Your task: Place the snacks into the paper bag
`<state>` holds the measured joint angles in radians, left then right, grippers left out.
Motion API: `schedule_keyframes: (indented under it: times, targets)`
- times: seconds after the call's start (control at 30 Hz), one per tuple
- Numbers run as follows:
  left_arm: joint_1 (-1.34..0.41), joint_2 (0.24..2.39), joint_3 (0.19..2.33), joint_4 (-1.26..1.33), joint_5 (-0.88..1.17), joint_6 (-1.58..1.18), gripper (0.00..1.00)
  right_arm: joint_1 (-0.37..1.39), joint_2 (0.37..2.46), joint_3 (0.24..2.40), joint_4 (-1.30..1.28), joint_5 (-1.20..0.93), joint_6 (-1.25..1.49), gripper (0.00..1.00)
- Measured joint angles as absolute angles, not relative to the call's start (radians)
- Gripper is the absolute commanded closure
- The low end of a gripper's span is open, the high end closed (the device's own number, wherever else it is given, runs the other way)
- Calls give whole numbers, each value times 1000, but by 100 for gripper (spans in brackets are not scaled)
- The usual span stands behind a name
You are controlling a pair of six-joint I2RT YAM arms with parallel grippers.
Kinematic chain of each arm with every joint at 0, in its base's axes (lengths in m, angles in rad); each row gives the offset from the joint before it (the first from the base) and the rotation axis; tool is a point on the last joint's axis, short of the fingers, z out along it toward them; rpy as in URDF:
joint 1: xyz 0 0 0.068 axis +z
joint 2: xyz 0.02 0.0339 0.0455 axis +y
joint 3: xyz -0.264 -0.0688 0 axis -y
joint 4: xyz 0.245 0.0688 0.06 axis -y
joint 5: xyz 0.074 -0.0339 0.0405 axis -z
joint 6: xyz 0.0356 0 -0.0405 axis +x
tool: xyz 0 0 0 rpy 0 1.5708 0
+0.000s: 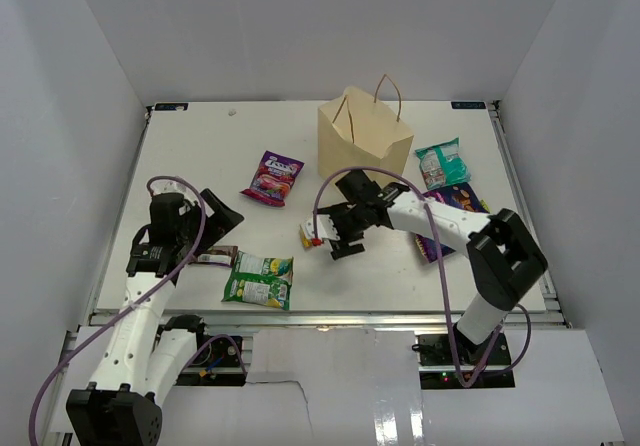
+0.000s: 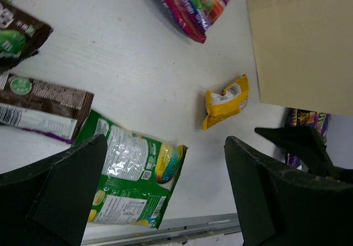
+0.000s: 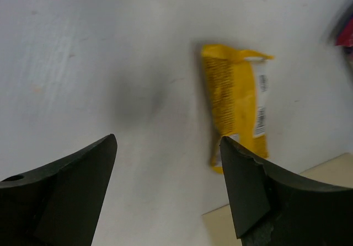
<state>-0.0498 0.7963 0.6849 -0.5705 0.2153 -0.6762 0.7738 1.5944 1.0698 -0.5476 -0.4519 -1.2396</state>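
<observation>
Several snacks lie scattered on the worktop (image 1: 200, 156), none of them visibly in the paper bag (image 1: 365, 131), which stands upright toward the far side, handles up; I can't see into its mouth. The right pincer (image 1: 335, 234) hangs low just in front of the bag with its fingers (image 3: 66, 196) spread wide and nothing between them. From its wrist view the yellow wrapper (image 3: 237, 105) lies flat on the white surface, nearer one finger than centred in the gap. The left pincer (image 1: 215, 228) is likewise spread and empty, poised above the green packet (image 1: 259, 279) and the small brown bars (image 2: 44, 105). The purple-pink candy pouch (image 1: 272, 178) sits left of the bag, the teal-white packet (image 1: 441, 163) to its right, the dark-blue chip bag (image 1: 455, 204) partly under the right arm.

To my eye the step in hand is the pick-up of the yellow wrapper. The next move calls for shifting the right pincer sideways until the wrapper lies between the fingers, dropping to the surface, and closing across its narrow width. Thin foil lying flat could slide away instead of being caught.
</observation>
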Motion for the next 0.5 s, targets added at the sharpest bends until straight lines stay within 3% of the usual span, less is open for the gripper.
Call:
schedule_keyframes:
  times: [0.13,0.23,0.37,0.5]
  targets:
    - [-50,766,685,-696,140,-781,2,778,1739,1203,-434,-400,-1192,23]
    - [-50,727,685,-785,94,-880,5,779,1782,1212,-407,-375,-1179,32]
    - [-50,675,685,-888,63,-1028,13,780,1844,1212,-406,-350,-1165,49]
    - [-50,673,685,-961,59,-1121,15,780,1871,1214,-393,-337,-1145,66]
